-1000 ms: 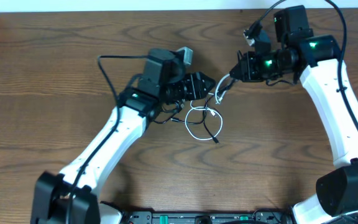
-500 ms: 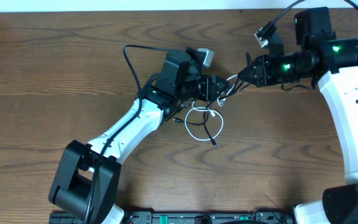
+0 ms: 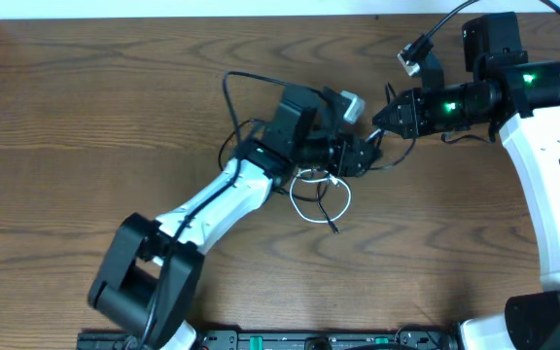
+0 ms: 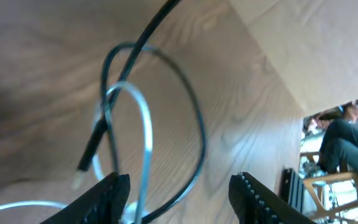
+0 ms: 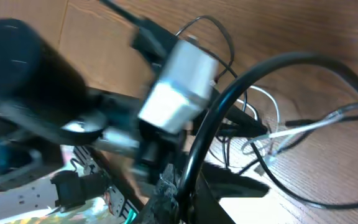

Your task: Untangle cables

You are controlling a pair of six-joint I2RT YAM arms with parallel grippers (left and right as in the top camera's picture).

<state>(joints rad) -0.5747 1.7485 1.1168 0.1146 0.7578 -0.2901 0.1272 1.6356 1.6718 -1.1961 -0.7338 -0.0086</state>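
Left gripper (image 4: 180, 182) agape; cables (image 4: 148, 140) between

Left gripper (image 3: 366, 156) and right gripper (image 3: 381, 117) sit just beside each other mid-table. The cables (image 3: 321, 185) lie looped on the wood table (image 3: 86, 117), right by the left one.

**Tangle half covered, wrist views unclear**

From overhead, the left hand (image 3: 361, 156) covers the top of the cables (image 3: 321, 197), hiding where the cords cross. One plug end can be made out in the left wrist view. The left wrist view cuts its fingers (image 4: 114, 196) off at the bottom edge. Blur smears the right wrist view, and whether the right hand (image 3: 381, 115) grips anything cannot be told.
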